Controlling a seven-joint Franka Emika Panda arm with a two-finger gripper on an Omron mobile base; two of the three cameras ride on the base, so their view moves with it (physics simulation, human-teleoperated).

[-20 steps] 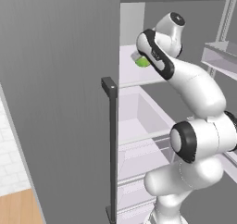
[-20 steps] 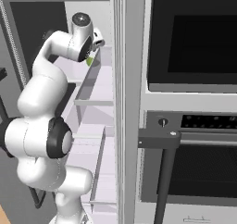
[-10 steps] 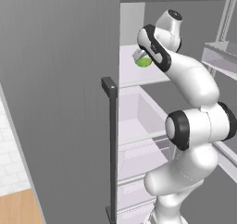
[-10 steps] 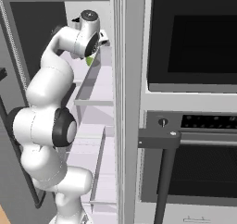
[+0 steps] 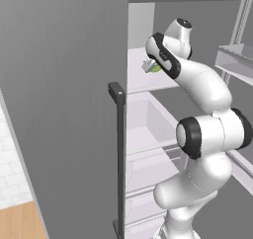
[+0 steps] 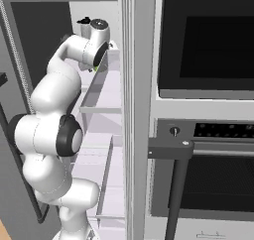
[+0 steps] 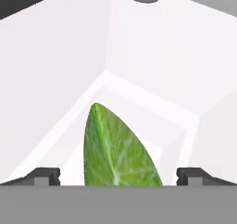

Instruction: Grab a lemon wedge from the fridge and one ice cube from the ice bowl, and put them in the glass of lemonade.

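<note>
As jaws gape, veined green pointed lemon wedge [image 7: 118,149]

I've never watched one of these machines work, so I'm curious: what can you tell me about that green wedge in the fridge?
The lemon wedge is a small pointed piece, bright yellowish-green with pale veins across its surface. It lies on a white shelf inside the fridge, its tip pointing toward the back wall. In the hand view it sits between the two dark fingers, which stand wide apart and do not touch it. From the left base view, only a green sliver peeks past the arm.
</note>
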